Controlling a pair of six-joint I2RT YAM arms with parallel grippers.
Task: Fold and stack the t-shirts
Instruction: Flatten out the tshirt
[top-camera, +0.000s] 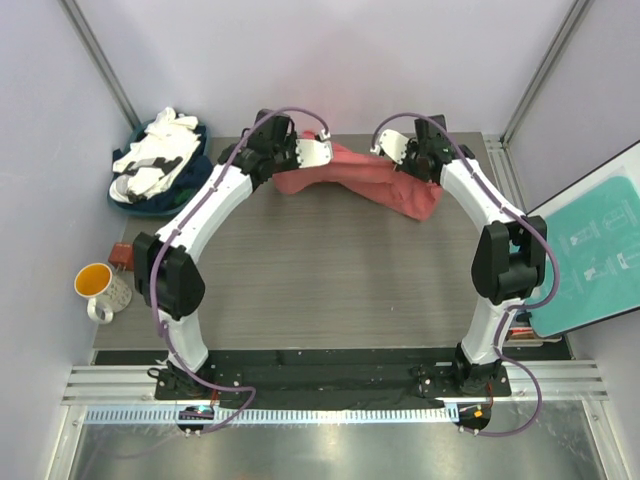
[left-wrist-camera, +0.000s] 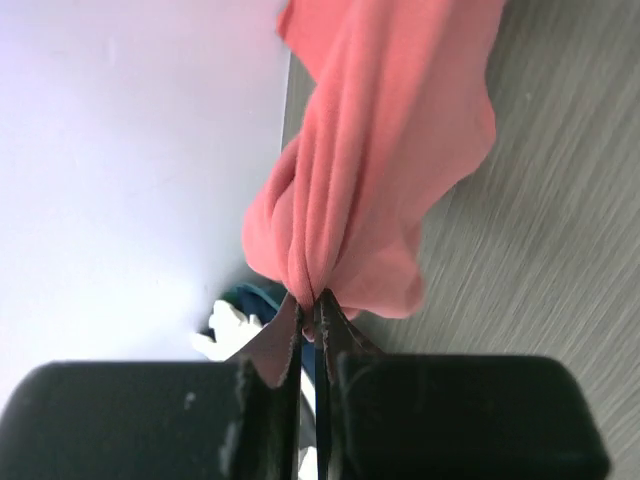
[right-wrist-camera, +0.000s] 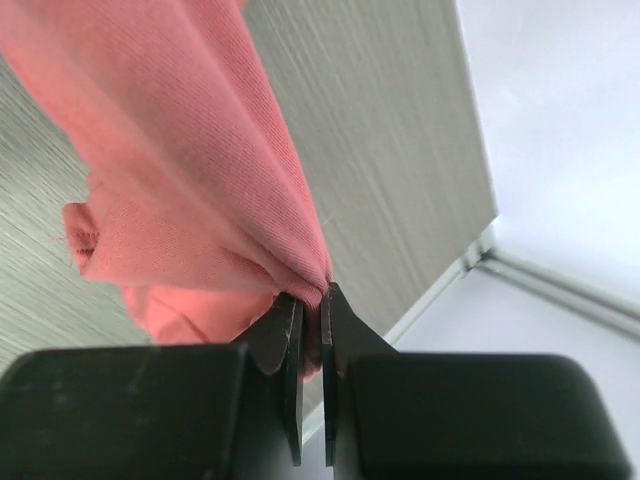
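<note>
Just off the far-left corner of the worktop (top-camera: 330, 290), a heap of white and dark navy t-shirts (top-camera: 160, 160) was seen lying crumpled. An orange-lined mug (top-camera: 95, 285) was stood outside the worktop's left edge, close beside the left arm.

Near the far edge, left of centre, the left gripper (top-camera: 313, 152) was held clenched. In the left wrist view its jaws (left-wrist-camera: 310, 300) were pressed almost together on a gathered bunch of the coral-red t-shirt (left-wrist-camera: 380, 150), and the cloth was fanned out from the pinch over the grey surface.

The coral-red t-shirt (top-camera: 370, 185) was stretched along the far edge between the two grippers. Its middle was held up above the worktop, and a loose end was draped toward the right arm.

Right of centre, the right gripper (top-camera: 388, 147) was likewise clamped on the same shirt. In the right wrist view its jaws (right-wrist-camera: 312, 295) were closed to a narrow slit on a fold of the fabric (right-wrist-camera: 190, 150), with a hemmed edge hung beside it.

A teal board (top-camera: 595, 250) was leaned beyond the worktop's right edge.
</note>
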